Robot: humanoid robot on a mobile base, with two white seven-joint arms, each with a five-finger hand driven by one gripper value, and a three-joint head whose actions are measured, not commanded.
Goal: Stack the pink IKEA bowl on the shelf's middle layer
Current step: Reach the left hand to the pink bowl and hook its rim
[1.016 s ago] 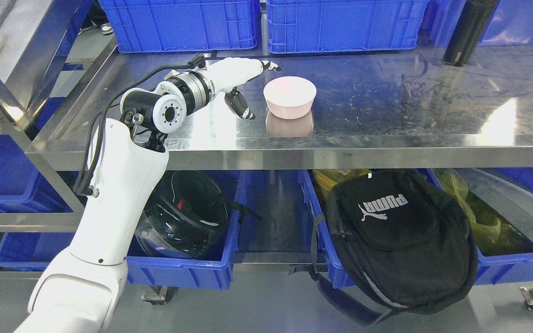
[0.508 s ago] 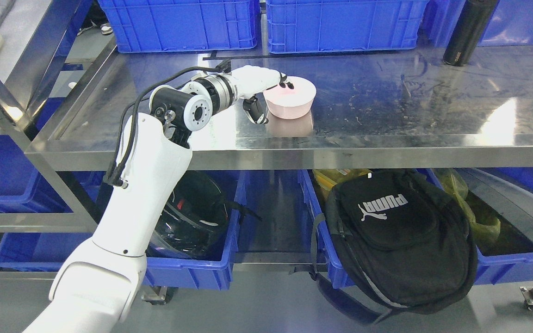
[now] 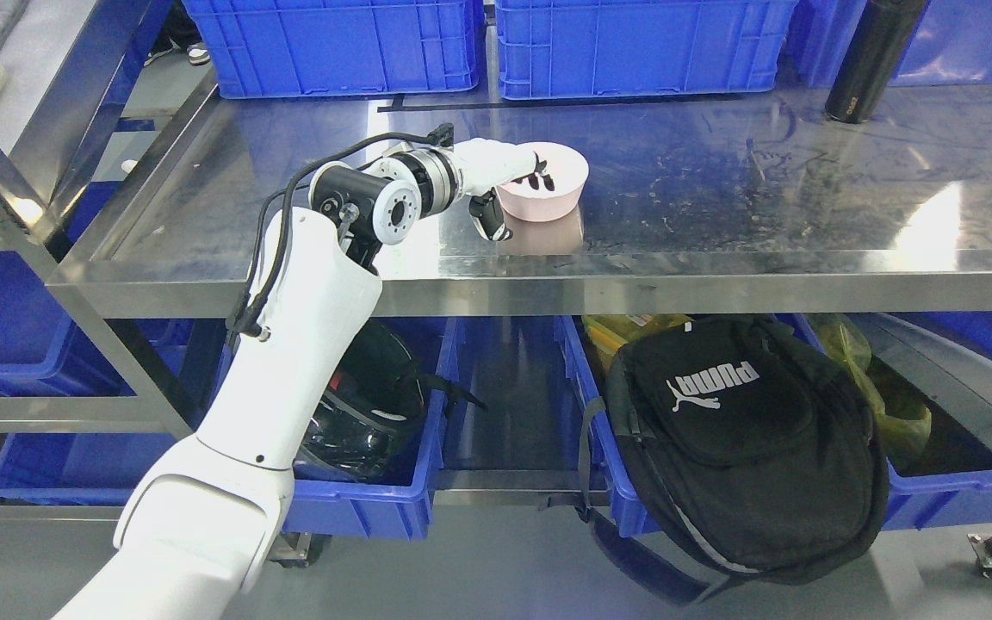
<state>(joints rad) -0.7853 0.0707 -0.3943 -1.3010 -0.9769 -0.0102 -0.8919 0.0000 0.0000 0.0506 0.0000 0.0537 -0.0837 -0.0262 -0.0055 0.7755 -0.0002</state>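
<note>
One pink bowl (image 3: 552, 191) on steel shelf (image 3: 720, 198); left hand (image 3: 509, 185) moving in around its 9 o'clock rim, fingers inside, thumb outside. Advice: firm pinch, lift straight.

A stockroom or warehouse work area, fitted out for storage.

A steel shelf rack (image 3: 548, 280) on castors holds rows of blue plastic crates (image 3: 332, 43) above and below; a black backpack (image 3: 746, 448) and a dark helmet (image 3: 358, 413) sit in lower bins, over a grey floor (image 3: 505, 568).
</note>
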